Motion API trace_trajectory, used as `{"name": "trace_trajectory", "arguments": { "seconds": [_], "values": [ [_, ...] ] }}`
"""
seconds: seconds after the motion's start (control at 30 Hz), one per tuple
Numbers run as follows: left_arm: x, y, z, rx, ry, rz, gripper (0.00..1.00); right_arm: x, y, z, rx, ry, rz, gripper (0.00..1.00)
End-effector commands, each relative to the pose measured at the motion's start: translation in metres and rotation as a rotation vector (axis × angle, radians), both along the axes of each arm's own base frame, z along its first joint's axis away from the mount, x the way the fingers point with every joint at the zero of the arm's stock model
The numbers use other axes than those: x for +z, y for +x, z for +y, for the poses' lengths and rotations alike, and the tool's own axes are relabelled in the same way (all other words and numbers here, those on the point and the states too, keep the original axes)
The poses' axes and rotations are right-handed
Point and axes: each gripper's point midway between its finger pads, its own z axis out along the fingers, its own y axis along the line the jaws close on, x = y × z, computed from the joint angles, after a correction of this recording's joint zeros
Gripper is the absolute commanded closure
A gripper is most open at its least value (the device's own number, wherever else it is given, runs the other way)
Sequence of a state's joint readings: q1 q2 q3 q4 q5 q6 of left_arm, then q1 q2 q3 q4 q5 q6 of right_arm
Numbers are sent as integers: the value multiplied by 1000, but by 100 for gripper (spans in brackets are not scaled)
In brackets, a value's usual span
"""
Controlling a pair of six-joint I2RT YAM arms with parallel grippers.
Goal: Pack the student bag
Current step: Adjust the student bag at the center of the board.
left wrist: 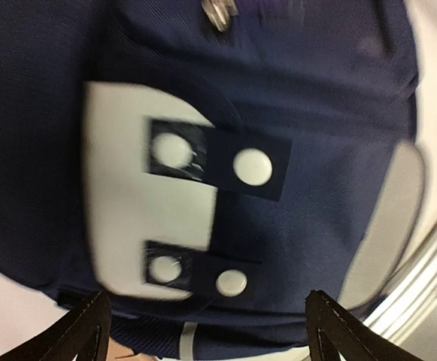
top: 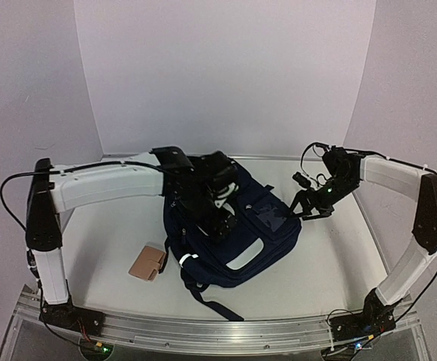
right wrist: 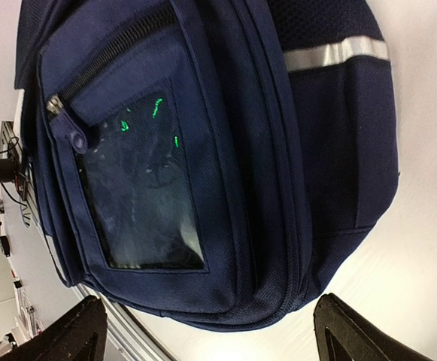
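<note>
Lying flat, the woven navy student bag [top: 278,238] has a glossy window [right wrist: 147,203].

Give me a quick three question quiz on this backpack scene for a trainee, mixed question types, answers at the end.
1. True or false: the left jaws are shut on the student bag.
2. Where does the tan folded item lie? A) on top of the bag; B) on the table, left of the bag in the top view; C) in the right jaws.
3. Fill in: in the right wrist view, the bag's clear-window pocket has a ___ along one edge.
Key: 1 false, they stand open above it; 2 B; 3 zipper.
</note>
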State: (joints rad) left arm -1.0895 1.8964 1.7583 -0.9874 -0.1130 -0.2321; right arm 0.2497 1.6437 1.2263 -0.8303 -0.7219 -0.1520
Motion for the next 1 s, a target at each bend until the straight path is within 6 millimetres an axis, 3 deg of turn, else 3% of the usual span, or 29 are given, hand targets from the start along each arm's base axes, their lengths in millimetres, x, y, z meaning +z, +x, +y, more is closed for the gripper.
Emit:
{"name": "trace_trajectory", "arguments": {
  "seconds": [0.0, 0.23, 0.4, 0.63, 0.83, 0.97],
  "values": [
    [-21, 2, -2, -45, 141, -49, 11, -21, -13, -4, 32, -34, 47, 5],
    [-34, 14, 1, -7, 286, -120, 30, -41, -17, -7, 41, -55, 90, 12],
    [-21, 13, 5, -14, 287, -134, 60, -53, -14, -11, 38, -90, 94, 25],
    [-1, 20, 10, -13, 292, -176, 98, -59, -12, -15, 33, -126, 94, 58],
    [23, 28, 5, 14, 193, -161, 100, -61, -11, -18, 26, -143, 94, 99],
    [36, 40, 16, 78, 109, -120, 100, -61, -11, -22, 26, -169, 81, 100]
  ]
}}
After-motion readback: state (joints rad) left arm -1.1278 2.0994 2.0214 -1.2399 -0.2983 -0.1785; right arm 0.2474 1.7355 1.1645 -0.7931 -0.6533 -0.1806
